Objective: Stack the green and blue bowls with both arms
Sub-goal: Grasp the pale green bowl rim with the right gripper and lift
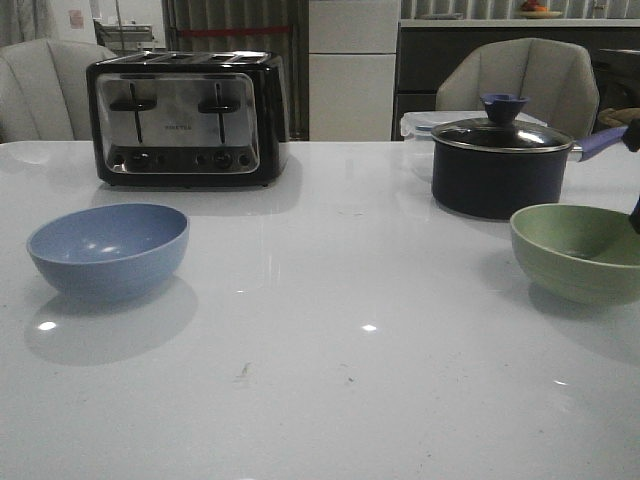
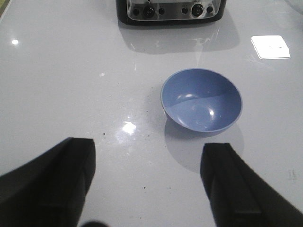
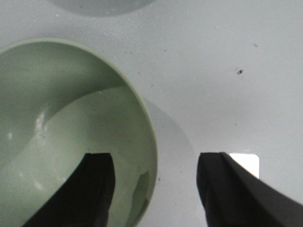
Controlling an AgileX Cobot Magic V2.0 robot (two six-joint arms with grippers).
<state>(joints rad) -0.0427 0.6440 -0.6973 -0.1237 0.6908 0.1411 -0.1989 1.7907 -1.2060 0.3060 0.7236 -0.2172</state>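
Item: two bowls, unstacked; both claws wide, holding nothing.

Green bowl [image 1: 580, 250] at the counter's [image 1: 330, 380] right side, just before the saucepan [image 1: 498, 165]; right claw [image 3: 154, 184] straddles its rim, one finger inside, one outside. Advice: lower squarely and close on the wall before lifting. Blue bowl [image 2: 201, 100] at left, before the toaster [image 1: 187, 118]; left claw [image 2: 147, 182] hangs near it, short of it.

You get dim, greyish light from overhead, with small glare spots on the glossy table [image 1: 330, 380]. Soft shadows pool under the blue bowl [image 1: 108, 248]; the right wrist view is blurred.
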